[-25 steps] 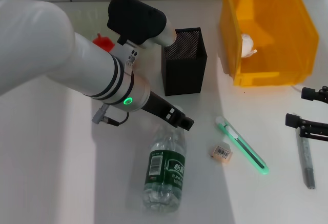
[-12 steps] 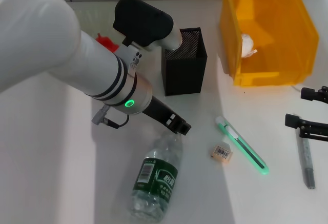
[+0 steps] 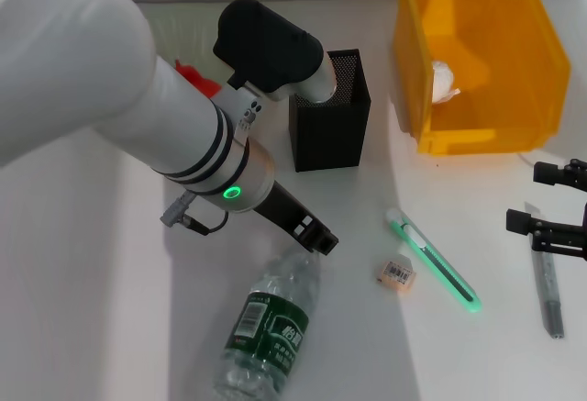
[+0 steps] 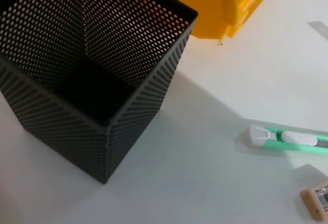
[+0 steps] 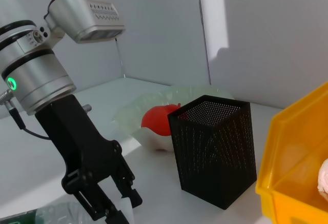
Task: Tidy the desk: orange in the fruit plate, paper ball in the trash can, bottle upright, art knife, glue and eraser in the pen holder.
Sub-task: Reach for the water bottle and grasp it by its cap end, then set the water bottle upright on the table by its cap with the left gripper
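Bottle [image 3: 266, 332] is lying on its side near the front edge of the desk [image 3: 83, 263], and its cap end is being pinched between the closed-in fingers of the left gripper [image 3: 312, 239]. Being clear thin plastic, it is judged light, slippery and easily dented, so the stiff neck under the cap is the sound place to be held. At the right edge, the right gripper [image 3: 550, 201] is being kept idle, its fingers spread apart.
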Controlling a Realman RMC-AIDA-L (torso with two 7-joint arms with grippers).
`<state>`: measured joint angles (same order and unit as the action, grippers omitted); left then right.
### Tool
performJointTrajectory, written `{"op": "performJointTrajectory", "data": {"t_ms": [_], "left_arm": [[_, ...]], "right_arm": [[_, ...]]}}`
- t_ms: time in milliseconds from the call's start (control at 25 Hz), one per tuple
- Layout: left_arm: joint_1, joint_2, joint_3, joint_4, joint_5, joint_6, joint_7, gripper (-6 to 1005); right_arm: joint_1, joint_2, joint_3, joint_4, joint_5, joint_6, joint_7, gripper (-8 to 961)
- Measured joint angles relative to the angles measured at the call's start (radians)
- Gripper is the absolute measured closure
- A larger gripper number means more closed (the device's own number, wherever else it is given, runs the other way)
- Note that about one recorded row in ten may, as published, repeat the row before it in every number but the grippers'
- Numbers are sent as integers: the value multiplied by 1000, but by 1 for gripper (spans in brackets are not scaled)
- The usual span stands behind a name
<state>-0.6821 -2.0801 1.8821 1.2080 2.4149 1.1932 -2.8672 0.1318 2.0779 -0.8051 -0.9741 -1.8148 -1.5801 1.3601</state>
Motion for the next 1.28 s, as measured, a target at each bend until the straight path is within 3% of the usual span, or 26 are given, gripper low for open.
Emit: {"op": "performJointTrajectory", "data": {"t_ms": [800, 880, 1280], "left_arm": [[0, 0, -4, 113, 96, 59, 10, 506], [3, 3, -66, 178, 128, 110, 48, 506], [33, 8, -155, 284, 161, 187, 107, 509]], "right_arm": [[1, 1, 8, -9, -1, -14, 24, 114], [1, 1, 9, -12, -2, -16, 25, 114], [7, 1, 9, -35, -2, -26, 49, 113]]}}
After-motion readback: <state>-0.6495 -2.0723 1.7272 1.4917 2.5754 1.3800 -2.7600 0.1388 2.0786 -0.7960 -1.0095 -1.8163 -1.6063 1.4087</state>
